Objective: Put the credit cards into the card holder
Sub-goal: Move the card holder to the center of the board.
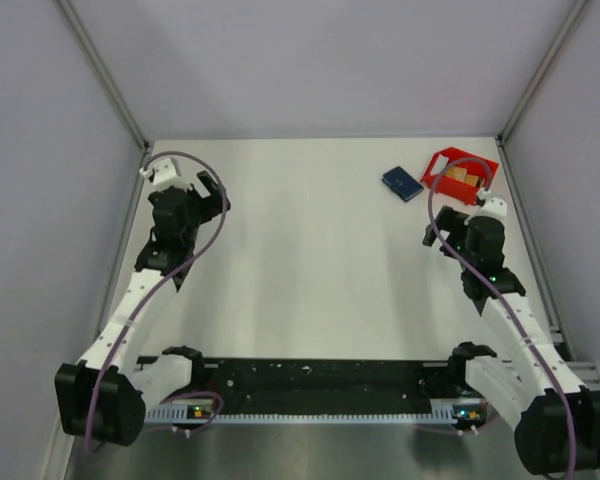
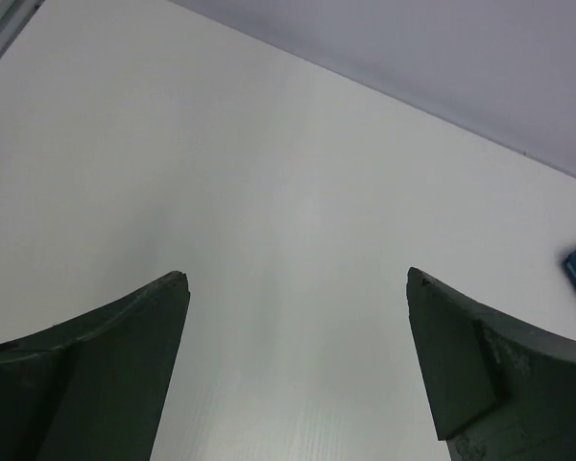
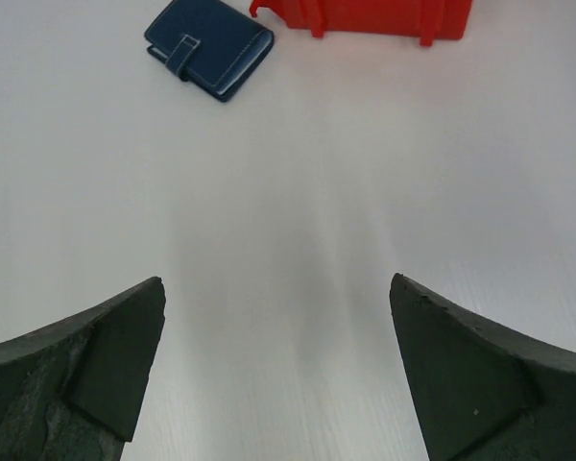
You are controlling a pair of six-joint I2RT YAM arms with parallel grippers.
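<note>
Spread wide, with nothing between the fingers: the left gripper (image 2: 298, 277), above a bare part of the table (image 1: 310, 280) on the left side. Equally wide and also holding nothing: the right gripper (image 3: 276, 282), on the right side, pointing toward the far right corner. Beyond the right gripper and a little to its left, well apart from the fingers: the card holder (image 3: 209, 46), folded closed with its strap over the front, lying flat on the table. Just beside it on the right, not touching: the red bin (image 3: 374, 17), near the far right corner. Inside the red bin, seen from above as tan pieces: the credit cards (image 1: 464, 178); their number not possible to tell. In the left wrist view, only a blue corner of the card holder at the right edge, far from the left gripper.
</note>
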